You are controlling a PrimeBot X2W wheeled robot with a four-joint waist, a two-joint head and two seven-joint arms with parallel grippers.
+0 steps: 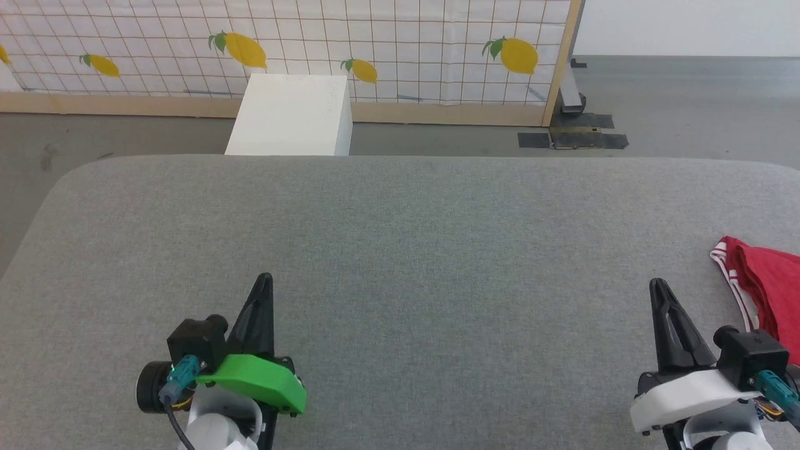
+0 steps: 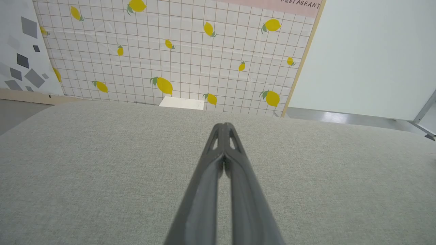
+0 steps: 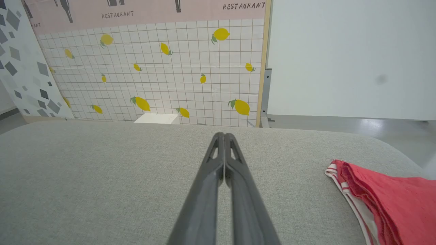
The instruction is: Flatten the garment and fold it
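Red cloth is what I look for first. The shirt (image 1: 765, 284) lies bunched at the right side of the table (image 1: 400, 225). The edge of the head view cuts it off, so I cannot say how much of it continues beyond. In the right wrist view it shows several soft layers lying one over another, with a thin red-and-white striped band along the near edge.

The left fingers (image 1: 264, 300) are pressed together and hold nothing. The right fingers (image 1: 665, 312) are also pressed together and empty. They are near the shirt but not touching it. Both pairs are long, dark and pointed, and they aim away from me over bare table. I judge this to be a resting pose with the flattening not yet begun.

The table has a grey woven cover with rounded corners, and it looks a little rough. I think this helps, because thin cloth should stay in place when it is smoothed. The wide free middle is probably where the shirt must be pulled and spread, and the right arm is the closer one for that.
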